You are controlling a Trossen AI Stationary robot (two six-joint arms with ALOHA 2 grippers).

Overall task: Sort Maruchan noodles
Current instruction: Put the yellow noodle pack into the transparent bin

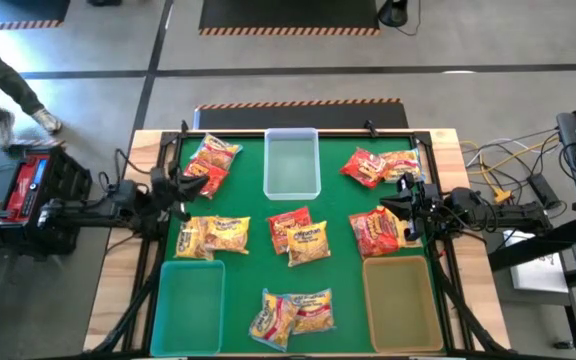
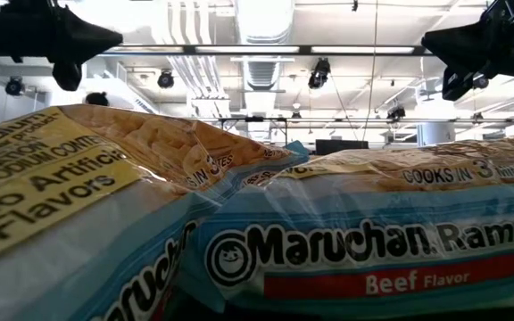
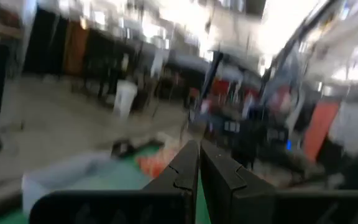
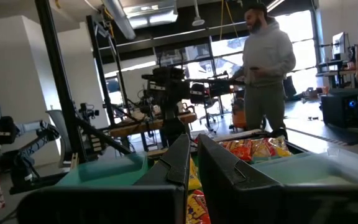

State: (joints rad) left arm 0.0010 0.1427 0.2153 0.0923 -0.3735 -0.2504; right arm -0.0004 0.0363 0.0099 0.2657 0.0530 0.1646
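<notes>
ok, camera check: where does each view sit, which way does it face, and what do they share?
High: overhead, straight down on the green mat; both arms show, left gripper, right gripper.
Low: table height, level, behind a Beef packet; arms overhead.
Left wrist: above the table, facing the room; own shut fingers.
Right wrist: same; own shut fingers, a person.
High and right wrist share the clear bin.

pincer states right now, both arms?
Left pincer: shut, empty, above the table's left side.
Right pincer: shut, empty, above the right side.
</notes>
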